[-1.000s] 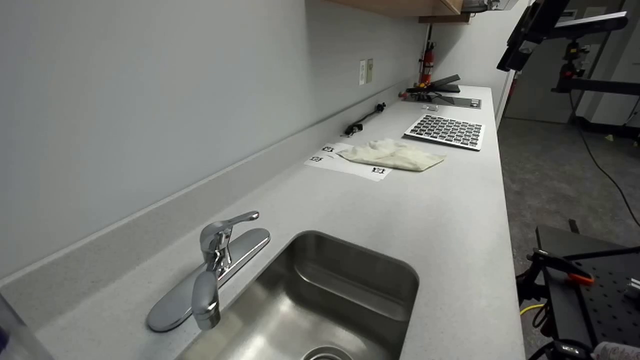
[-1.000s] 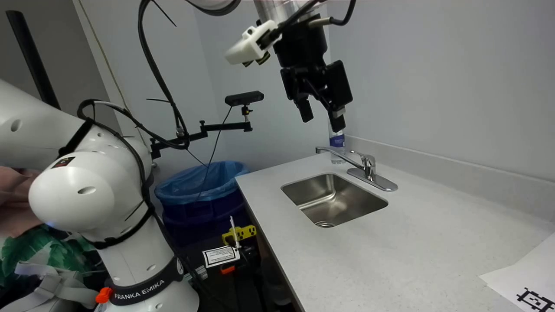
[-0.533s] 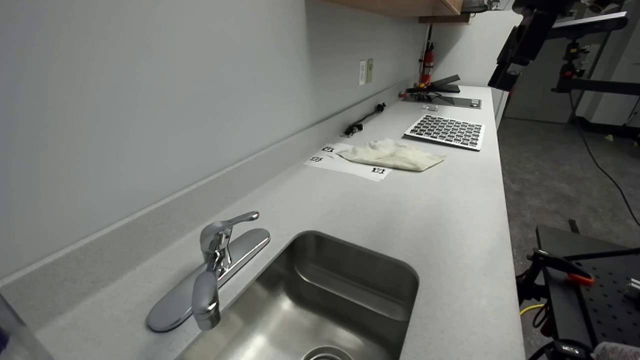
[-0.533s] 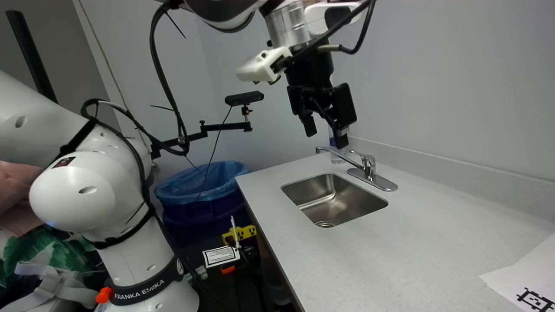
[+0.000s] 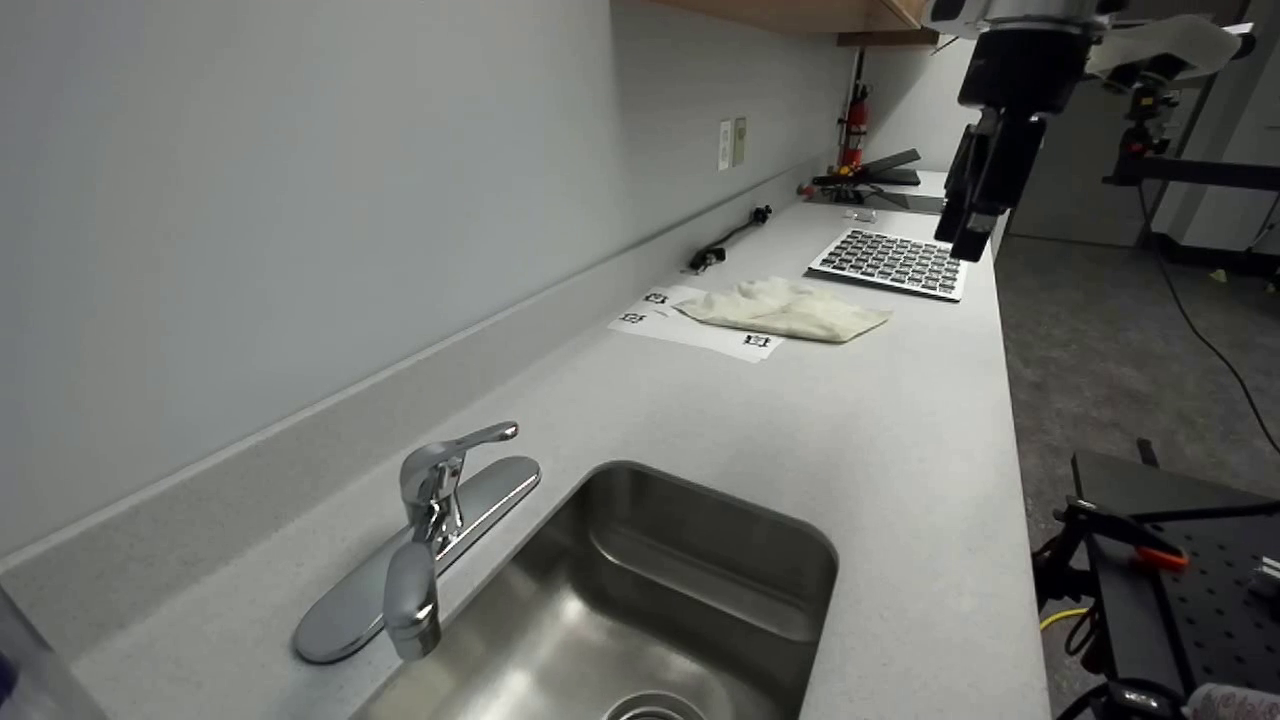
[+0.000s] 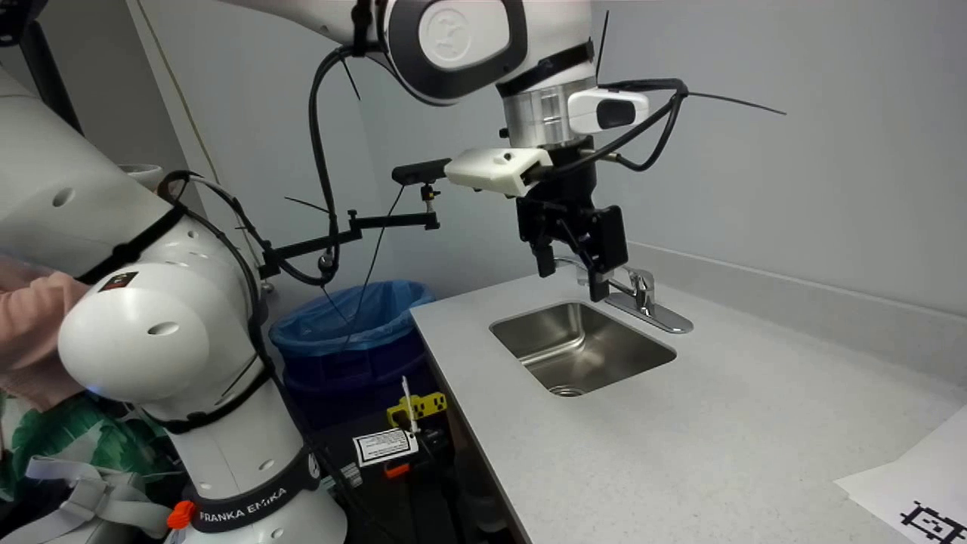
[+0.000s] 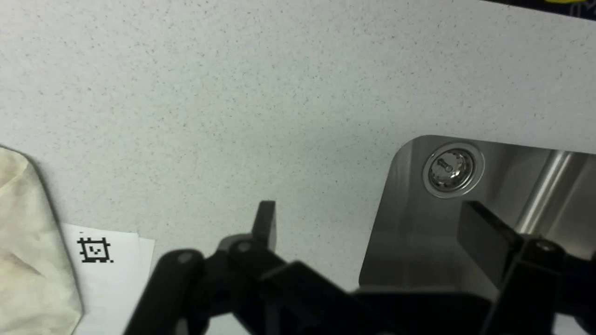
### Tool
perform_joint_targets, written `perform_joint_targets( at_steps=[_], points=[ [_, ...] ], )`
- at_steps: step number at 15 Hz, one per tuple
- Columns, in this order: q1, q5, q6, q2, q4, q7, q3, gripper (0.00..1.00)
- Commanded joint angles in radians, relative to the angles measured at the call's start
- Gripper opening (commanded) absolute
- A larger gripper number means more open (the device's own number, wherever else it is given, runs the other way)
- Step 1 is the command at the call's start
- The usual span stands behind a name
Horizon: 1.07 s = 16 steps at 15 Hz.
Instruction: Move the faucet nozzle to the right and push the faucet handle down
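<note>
Exterior view: close above sink (image 5: 650, 590)
Exterior view: farther, facing back across shared sink (image 6: 585, 349)
Wrist view: downward, beside sink

"FRANKA EMIKA" on black arm band (image 6: 255, 500), white tag (image 6: 385, 446) illegible

Steel sink (image 5: 640, 620) in a pale counter (image 5: 870, 430), cream cloth (image 5: 785, 310) partly over printed paper (image 5: 690, 334), patterned board (image 5: 885, 262), red fire extinguisher (image 5: 856, 130), blue-lined bin (image 6: 363, 370)

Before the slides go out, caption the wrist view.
Open pincer above a speckled counter, steel sink and drain at right, cloth at left.
</note>
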Motion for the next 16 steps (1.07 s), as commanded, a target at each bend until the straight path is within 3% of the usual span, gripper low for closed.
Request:
perform_joint_targets(
  at_steps=[1, 11, 14, 15, 16],
  points=[
    [0.023, 0.020, 0.009, 0.134, 0.074, -0.021, 0.040, 1.00],
    [0.023, -0.020, -0.029, 0.464, 0.324, 0.015, 0.182, 1.00],
    [0.016, -0.043, -0.039, 0.517, 0.376, 0.018, 0.201, 1.00],
    [0.012, -0.018, -0.004, 0.469, 0.312, 0.005, 0.199, 1.00],
    [0.011, -0.019, -0.004, 0.482, 0.322, 0.006, 0.202, 1.00]
  ],
)
